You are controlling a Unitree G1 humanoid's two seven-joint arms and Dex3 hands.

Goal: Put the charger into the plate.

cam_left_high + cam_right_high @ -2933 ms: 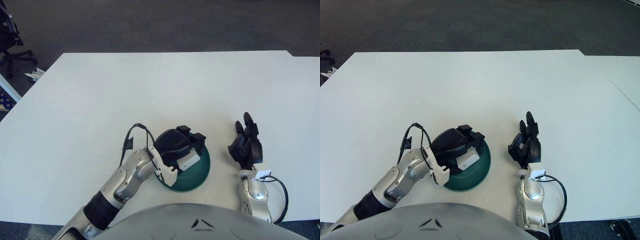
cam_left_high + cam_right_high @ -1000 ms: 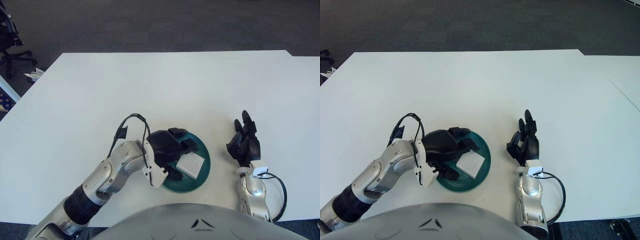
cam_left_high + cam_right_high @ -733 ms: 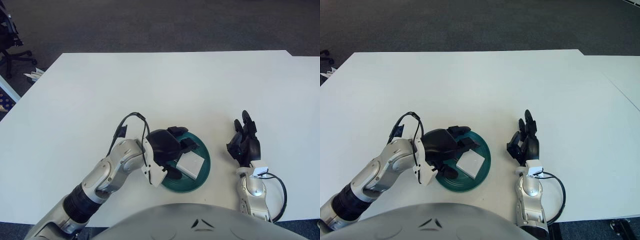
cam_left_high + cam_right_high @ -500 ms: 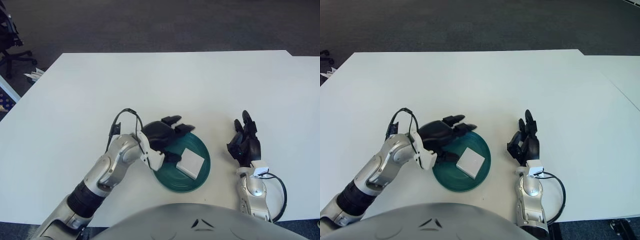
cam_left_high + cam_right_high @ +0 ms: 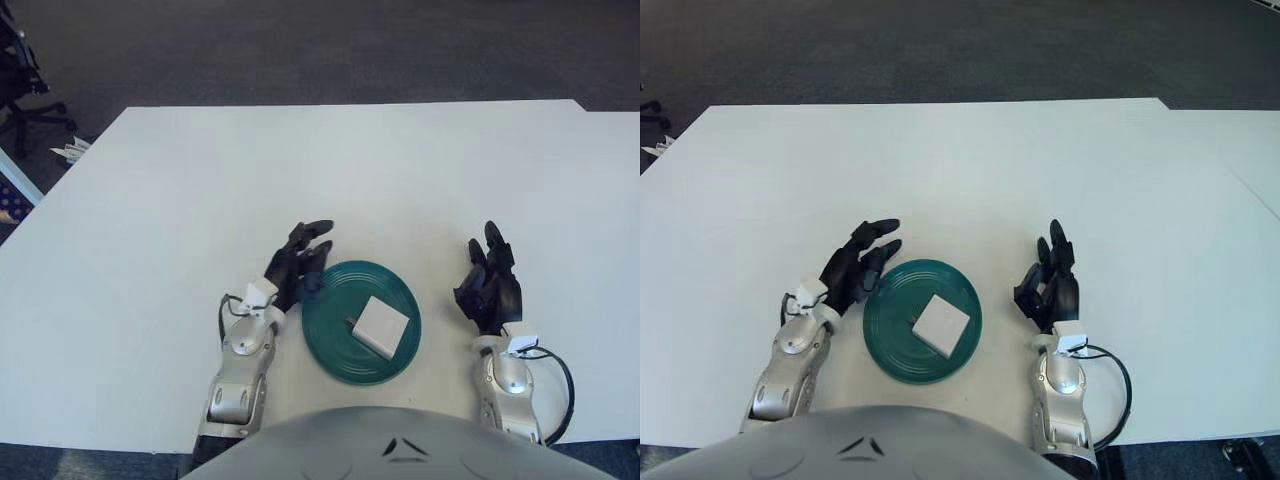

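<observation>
The white square charger (image 5: 381, 324) lies flat inside the dark green plate (image 5: 330, 345), right of the plate's middle, with nothing touching it. My left hand (image 5: 296, 265) shows just left of the plate's rim, fingers spread and pointing away from me, holding nothing. To the right of the plate, apart from it, my right hand (image 5: 490, 282) stands with relaxed fingers pointing up and nothing in them.
The plate sits near the front edge of a wide white table (image 5: 330, 170). A black cable (image 5: 556, 385) loops by my right wrist. Dark carpet lies beyond the far edge, with an office chair (image 5: 18, 70) at the far left.
My left hand let go of the charger, lifted off the plate and drew back to the left, its arm now straight along the table. The charger stayed in the plate. The right hand kept still.
</observation>
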